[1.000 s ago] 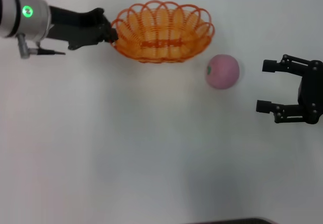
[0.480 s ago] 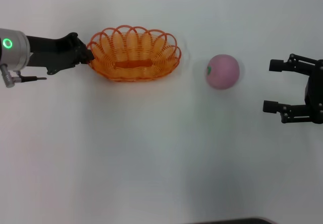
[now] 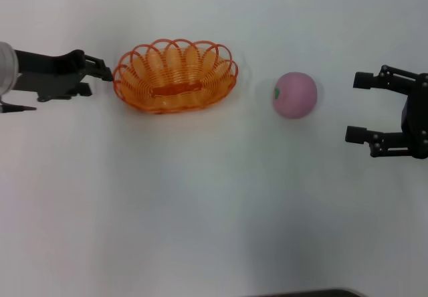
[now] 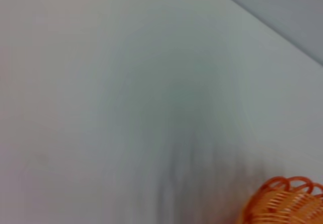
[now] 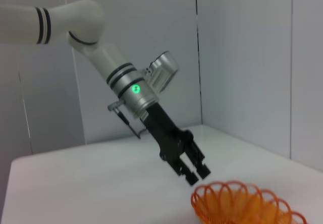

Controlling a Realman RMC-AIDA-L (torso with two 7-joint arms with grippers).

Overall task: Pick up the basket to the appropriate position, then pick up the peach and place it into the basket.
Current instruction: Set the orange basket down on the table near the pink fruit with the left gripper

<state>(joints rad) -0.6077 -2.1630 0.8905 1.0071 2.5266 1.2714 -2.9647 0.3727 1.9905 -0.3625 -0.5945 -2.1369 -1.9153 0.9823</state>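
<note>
The orange wire basket rests on the white table, left of centre, and part of its rim shows in the left wrist view. My left gripper is just off the basket's left end, open and clear of the rim. The right wrist view shows that left gripper hovering low over the table beside the basket, its fingers apart. The pink peach lies to the right of the basket with its green mark facing the basket. To the right of the peach my right gripper stands open and holds nothing.
The white table stretches bare toward its front edge. A grey wall stands behind the table in the right wrist view.
The basket moved left and came to rest on the table. My left gripper let go of its rim and drew back to the left. The right gripper barely shifted.
</note>
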